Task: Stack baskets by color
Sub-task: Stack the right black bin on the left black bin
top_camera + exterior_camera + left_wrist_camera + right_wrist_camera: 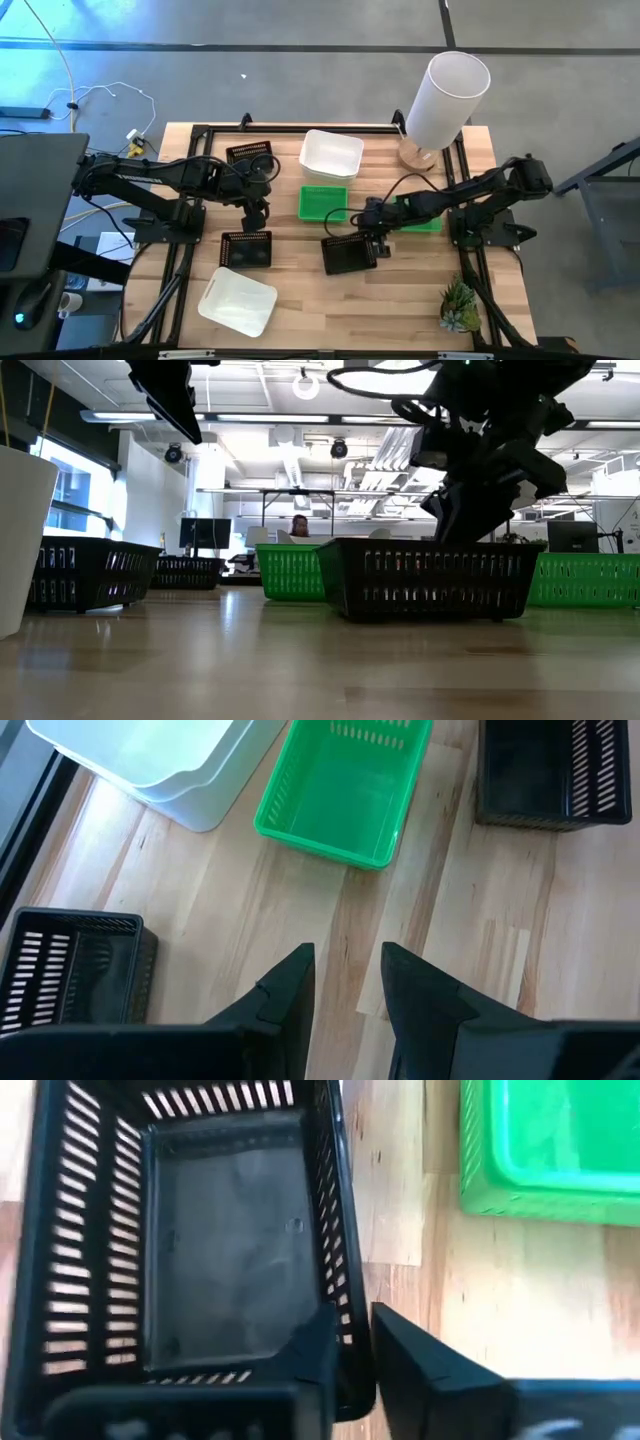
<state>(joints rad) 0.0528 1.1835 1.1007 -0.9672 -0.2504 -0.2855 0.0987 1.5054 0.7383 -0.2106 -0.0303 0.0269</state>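
The table (300, 300) is a pale butcher-block wooden top framed by black rails, standing on a grey concrete floor where cables trail off to one side. The right gripper (350, 1350) sits at the rim of a black basket (349, 254) near the table's middle, one finger inside and one outside the slotted side wall, the jaws closed on that wall. The left gripper (345, 990) hovers over bare wood between two other black baskets, one (249, 155) toward the far edge and one (246, 249) nearer the front; its jaws stand slightly apart and hold nothing. A green basket (322, 203) lies just behind the gripped one, beside a white basket (331, 155), and another green basket (420, 218) shows partly under the right arm. A second white basket (238, 301) rests near the front left corner. A tall white cylinder (446, 98) stands at the far right, and a small potted plant (459, 306) sits at the front right. Seen from table height, the room beyond is an open workspace with ceiling lights, desks, monitors and a seated person (299, 526).
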